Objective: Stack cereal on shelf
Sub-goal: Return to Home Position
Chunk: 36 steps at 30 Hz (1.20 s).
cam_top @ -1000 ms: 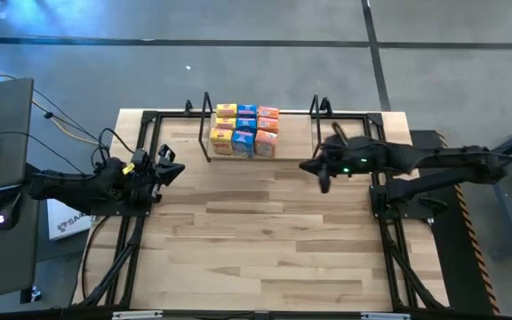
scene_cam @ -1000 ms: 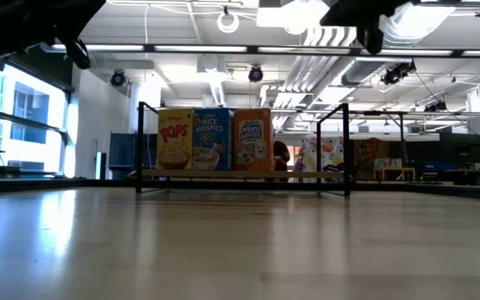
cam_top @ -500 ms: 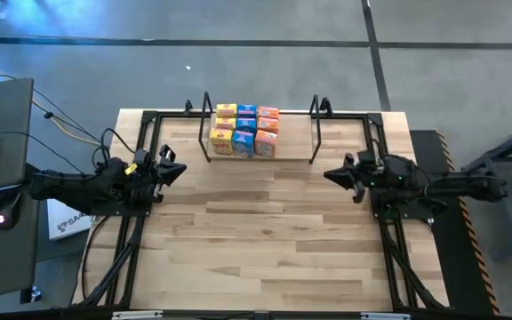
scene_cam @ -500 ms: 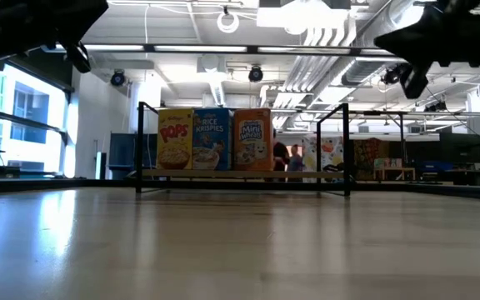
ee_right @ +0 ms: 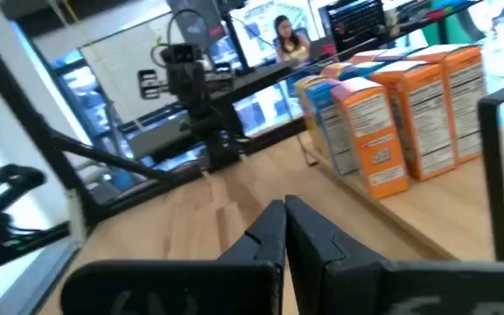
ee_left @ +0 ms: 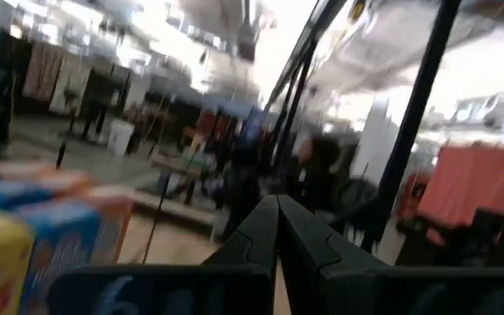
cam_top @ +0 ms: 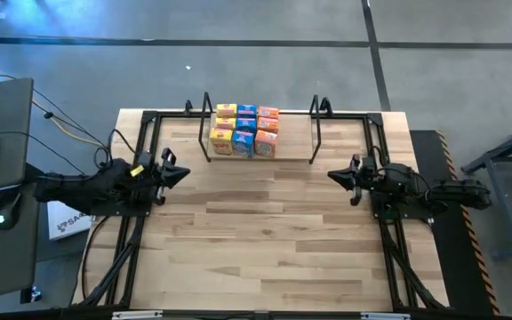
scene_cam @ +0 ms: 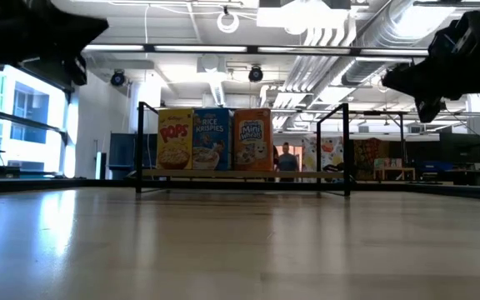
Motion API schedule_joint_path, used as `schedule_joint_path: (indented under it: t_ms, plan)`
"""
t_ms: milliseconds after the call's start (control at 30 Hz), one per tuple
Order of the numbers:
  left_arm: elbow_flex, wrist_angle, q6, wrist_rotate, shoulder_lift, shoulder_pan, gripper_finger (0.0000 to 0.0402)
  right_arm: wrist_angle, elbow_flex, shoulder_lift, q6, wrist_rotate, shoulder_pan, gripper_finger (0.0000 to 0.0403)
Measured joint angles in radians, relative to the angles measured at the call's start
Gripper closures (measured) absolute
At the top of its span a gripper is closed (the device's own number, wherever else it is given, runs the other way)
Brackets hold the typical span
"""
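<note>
- High view: nine cereal boxes stand on the shelf at the table's far edge, in three columns: yellow, blue, orange.
- Low view: the front three stand upright, side by side, printed fronts flush.
- Left hand hovers near the table's left edge, closed and empty.
- Right hand hovers near the right edge, also closed on nothing.

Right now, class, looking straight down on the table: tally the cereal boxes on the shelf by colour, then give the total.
Yellow boxes: 3
Blue boxes: 3
Orange boxes: 3
Total: 9, all standing at one end of the shelf, one column per colour.
</note>
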<state>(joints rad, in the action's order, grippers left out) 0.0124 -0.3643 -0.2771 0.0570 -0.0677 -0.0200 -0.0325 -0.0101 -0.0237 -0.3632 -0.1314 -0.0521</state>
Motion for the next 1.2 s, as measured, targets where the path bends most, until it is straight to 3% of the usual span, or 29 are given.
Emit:
schedule_joint_path:
  t_ms: [200,333,1200]
  plan:
    - [0.001,0.352,0.001,-0.010,0.062,0.000,0.0401,-0.001,-0.002,-0.019,0.002,-0.016,0.000,0.0403]
    - [0.000,0.357,-0.001,-0.049,0.064,0.004,0.0401,0.001,-0.002,-0.022,0.005,-0.015,0.000,0.0403]
    - [0.000,0.355,0.000,-0.045,0.061,0.008,0.0401,-0.005,0.000,0.017,0.005,0.000,0.006,0.0402]
